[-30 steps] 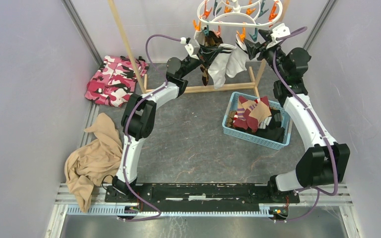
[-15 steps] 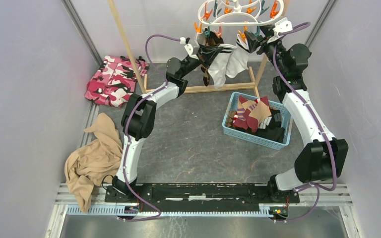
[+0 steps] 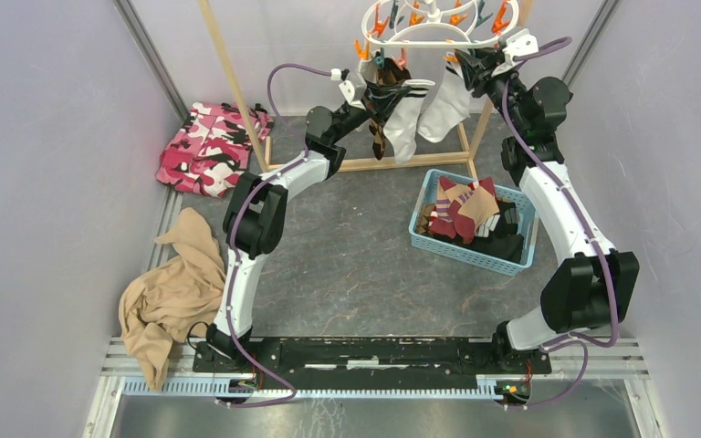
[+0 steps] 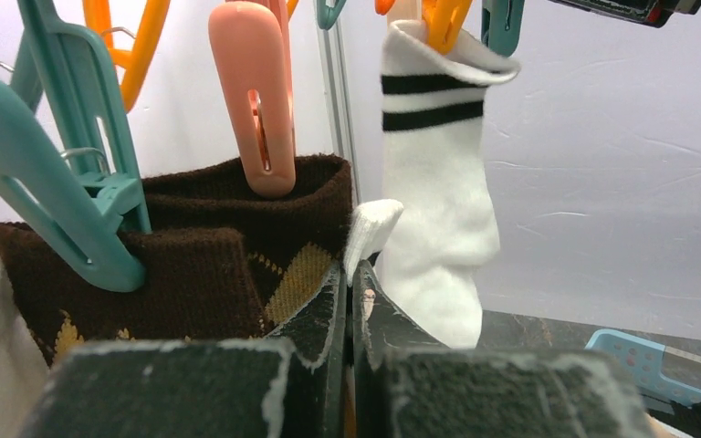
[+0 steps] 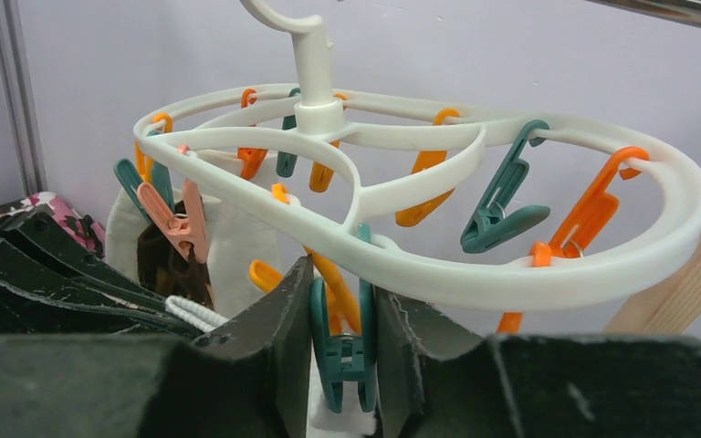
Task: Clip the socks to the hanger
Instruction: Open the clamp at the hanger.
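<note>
The white hanger [image 3: 429, 35] hangs at the back with orange and teal clothespins. In the right wrist view my right gripper [image 5: 342, 274] is shut on a teal clothespin [image 5: 342, 351] under the hanger's rim [image 5: 475, 274], with white sock cloth [image 5: 333, 422] at the pin's lower tips. That white sock [image 3: 444, 105] dangles below my right gripper [image 3: 468, 62]. My left gripper [image 4: 349, 283] is shut, with a white sock edge [image 4: 370, 228] pinched at its tips. Beside it hang a brown argyle sock [image 4: 237, 246] under a pink pin [image 4: 256, 100] and a striped white sock [image 4: 438, 182] on an orange pin.
A blue basket [image 3: 423, 208] holding several more socks stands right of centre. The wooden rack frame [image 3: 237, 82] carries the hanger. A pink camouflage cloth [image 3: 208, 146] lies at the back left and a tan garment [image 3: 169, 292] at the near left.
My right gripper has risen toward the hanger's rim and narrowed onto the teal clothespin. The white sock moved right with it. The left arm has stayed still.
</note>
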`<act>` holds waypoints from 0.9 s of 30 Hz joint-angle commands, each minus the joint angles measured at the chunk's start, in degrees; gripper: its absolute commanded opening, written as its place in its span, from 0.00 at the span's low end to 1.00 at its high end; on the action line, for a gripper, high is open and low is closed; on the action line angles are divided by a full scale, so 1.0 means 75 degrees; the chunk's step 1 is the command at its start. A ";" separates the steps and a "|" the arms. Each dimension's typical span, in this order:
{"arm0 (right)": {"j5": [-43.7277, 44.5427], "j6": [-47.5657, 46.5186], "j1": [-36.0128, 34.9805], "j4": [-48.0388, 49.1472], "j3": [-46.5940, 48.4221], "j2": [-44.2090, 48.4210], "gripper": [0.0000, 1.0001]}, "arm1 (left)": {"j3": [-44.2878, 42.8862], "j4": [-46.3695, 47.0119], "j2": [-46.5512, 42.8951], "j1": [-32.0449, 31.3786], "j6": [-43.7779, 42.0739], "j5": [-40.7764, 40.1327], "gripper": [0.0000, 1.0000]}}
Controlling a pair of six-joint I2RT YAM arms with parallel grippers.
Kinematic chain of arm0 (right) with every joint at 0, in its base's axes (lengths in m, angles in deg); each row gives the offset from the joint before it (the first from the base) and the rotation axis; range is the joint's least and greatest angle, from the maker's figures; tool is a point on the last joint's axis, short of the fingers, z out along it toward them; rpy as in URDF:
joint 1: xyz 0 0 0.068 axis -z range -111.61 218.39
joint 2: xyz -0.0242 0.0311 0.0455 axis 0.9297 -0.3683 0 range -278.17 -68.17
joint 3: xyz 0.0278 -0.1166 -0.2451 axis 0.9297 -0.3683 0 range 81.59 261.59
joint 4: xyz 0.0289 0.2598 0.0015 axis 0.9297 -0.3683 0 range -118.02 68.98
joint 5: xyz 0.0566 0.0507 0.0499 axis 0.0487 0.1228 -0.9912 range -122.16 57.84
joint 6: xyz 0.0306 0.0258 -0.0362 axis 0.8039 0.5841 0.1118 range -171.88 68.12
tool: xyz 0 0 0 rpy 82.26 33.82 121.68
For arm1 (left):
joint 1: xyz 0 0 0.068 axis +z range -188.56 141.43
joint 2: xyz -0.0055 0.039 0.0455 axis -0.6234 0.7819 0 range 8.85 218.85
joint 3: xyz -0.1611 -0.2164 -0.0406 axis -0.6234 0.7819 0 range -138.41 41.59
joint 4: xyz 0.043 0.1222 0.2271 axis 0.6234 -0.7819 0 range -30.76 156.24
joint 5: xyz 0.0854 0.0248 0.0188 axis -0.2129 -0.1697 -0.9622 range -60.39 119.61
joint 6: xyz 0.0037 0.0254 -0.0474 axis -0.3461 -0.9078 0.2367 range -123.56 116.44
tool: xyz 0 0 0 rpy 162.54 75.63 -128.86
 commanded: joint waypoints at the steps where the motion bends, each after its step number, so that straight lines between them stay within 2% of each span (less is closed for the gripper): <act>1: -0.0106 0.0142 -0.0034 0.0181 0.0403 0.0032 0.28 | -0.0064 0.0503 -0.0076 0.0056 0.0294 0.0014 0.02; 16: -0.0165 0.0916 -0.0039 -0.0382 0.0662 0.0141 0.04 | 0.0768 0.1010 -0.0735 0.0061 0.0732 0.0373 0.02; 27: -0.0019 0.2013 -0.0035 -0.0920 0.0632 0.0346 0.00 | 0.2898 0.1659 -0.2549 0.0049 0.1699 0.0774 0.02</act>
